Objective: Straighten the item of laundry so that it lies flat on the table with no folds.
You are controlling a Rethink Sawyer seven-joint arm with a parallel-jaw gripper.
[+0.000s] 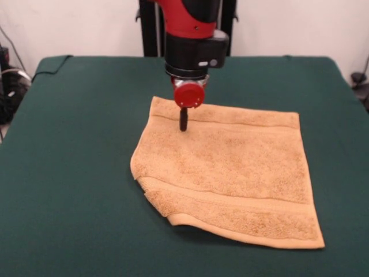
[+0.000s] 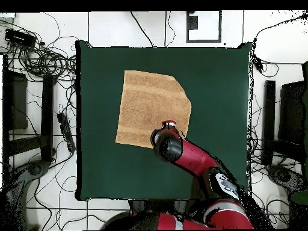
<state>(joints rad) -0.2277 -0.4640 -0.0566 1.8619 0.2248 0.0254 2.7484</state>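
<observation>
Orange-tan terry towel (image 1: 230,173) spread on the dark green desk (image 1: 75,173), sitting somewhat right of centre in the front view and left of centre in the overhead view (image 2: 153,108). Mostly flat across the middle and the right side. Far edge straight, with one woven band just inside it; second band across the near part. Front-view left side not square: near-left corner tucked or turned in, leaving a slanted, curving edge from the far-left corner down to the near edge, with a raised lip and a shadow under the near edge there. Same cut-off corner visible from overhead at the towel's upper right. Near-right corner lying pointed and flat. No tag made out in either view. Red and black arm (image 1: 193,34) down into the front view from above, reaching from the base at the bottom of the overhead view up and left over the cloth. Pincer (image 1: 183,126) well in from the towel's far-left corner in the front view, dark tip down on or just above the cloth beside the far band. Only one slim dark stub visible beneath the red round end piece, so open or closed: cannot tell, but no cloth is pinched. Green cloth bare all round the towel.
</observation>
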